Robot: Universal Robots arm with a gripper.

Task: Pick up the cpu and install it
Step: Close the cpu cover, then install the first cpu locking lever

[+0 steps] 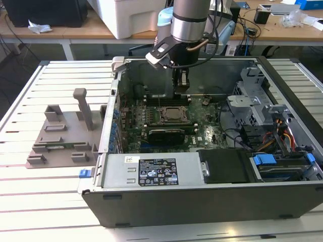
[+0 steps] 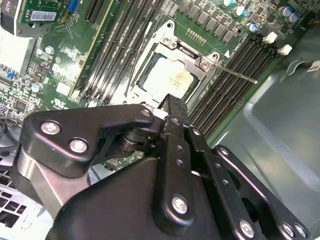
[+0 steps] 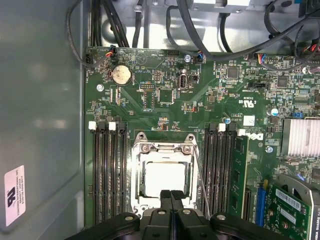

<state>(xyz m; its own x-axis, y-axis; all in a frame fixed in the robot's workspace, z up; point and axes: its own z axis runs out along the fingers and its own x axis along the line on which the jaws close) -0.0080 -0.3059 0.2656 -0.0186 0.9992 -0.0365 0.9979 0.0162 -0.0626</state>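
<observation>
While the cpu (image 3: 162,178) is seen lying inside the socket frame (image 3: 162,148) on the motherboard (image 3: 150,107), the gripper (image 3: 171,194) hangs just over the socket's edge, fingers pressed together, nothing between them. Main risk as judged: if the chip is not seated square, a downward push from the closed tips could bend the socket contacts or scratch the metal top. Seating cannot be confirmed from these views. The thin load lever (image 2: 235,72) is seen angled out beside the frame, and whether it is latched cannot be told; it could be snagged by the gripper body. The socket is flanked closely by memory slots (image 3: 107,170) on both sides, so little room is given for sideways travel. Cables (image 3: 200,37) are draped past the board's edge, near enough to be caught on a lift. In the exterior view the arm (image 1: 189,20) is sunk into the computer case (image 1: 202,201), close to its far wall. A grey parts fixture (image 1: 65,136) stands on the worktop (image 1: 50,201), well apart at the exterior view's left.
</observation>
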